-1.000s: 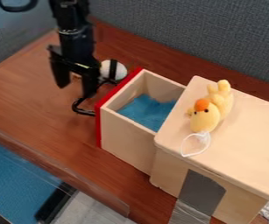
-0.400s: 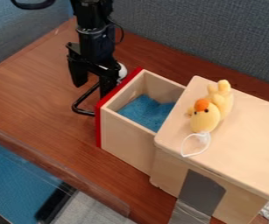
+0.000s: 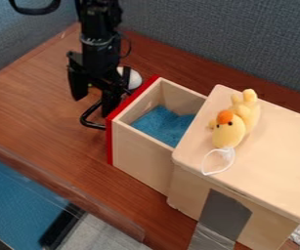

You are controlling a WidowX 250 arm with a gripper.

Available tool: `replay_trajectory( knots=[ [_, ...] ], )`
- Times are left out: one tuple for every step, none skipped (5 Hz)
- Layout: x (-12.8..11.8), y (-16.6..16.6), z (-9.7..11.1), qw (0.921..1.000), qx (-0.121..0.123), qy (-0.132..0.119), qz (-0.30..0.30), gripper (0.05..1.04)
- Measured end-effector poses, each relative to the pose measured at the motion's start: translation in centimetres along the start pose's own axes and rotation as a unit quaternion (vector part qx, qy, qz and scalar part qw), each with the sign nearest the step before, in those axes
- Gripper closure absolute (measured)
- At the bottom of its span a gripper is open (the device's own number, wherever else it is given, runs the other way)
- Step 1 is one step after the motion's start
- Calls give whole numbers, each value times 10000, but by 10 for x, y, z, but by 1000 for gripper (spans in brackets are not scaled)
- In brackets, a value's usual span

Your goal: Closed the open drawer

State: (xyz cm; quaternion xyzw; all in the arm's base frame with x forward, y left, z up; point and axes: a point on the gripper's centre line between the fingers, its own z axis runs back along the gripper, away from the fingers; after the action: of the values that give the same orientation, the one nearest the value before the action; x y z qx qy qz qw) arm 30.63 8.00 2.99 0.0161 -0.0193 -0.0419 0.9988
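So, drwr [image 3: 139, 154] nxt to hand [image 3: 93, 105]

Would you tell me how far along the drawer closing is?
The gripper is by the black handle, jaws apart, so the approach looks done. Lining up a push seems in hand. The closing itself is left: the drawer stands well out of its cabinet.

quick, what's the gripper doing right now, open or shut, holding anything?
Gripper: open, fingers apart, gripping nothing; it's at the black drawer handle, contact can't be told.
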Motion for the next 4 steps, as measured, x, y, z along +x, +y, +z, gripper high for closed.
replay_trajectory(
  knots=[
    [3, 3, -7, 9999, -17, 92, 66, 118],
    [6, -3, -11, 9996, -227, 160, 112, 395],
    [9, -23, -10, 9990, -383, 215, -41, 690],
    [6, -45, -2, 9984, -509, 237, -85, 886]
  ],
)
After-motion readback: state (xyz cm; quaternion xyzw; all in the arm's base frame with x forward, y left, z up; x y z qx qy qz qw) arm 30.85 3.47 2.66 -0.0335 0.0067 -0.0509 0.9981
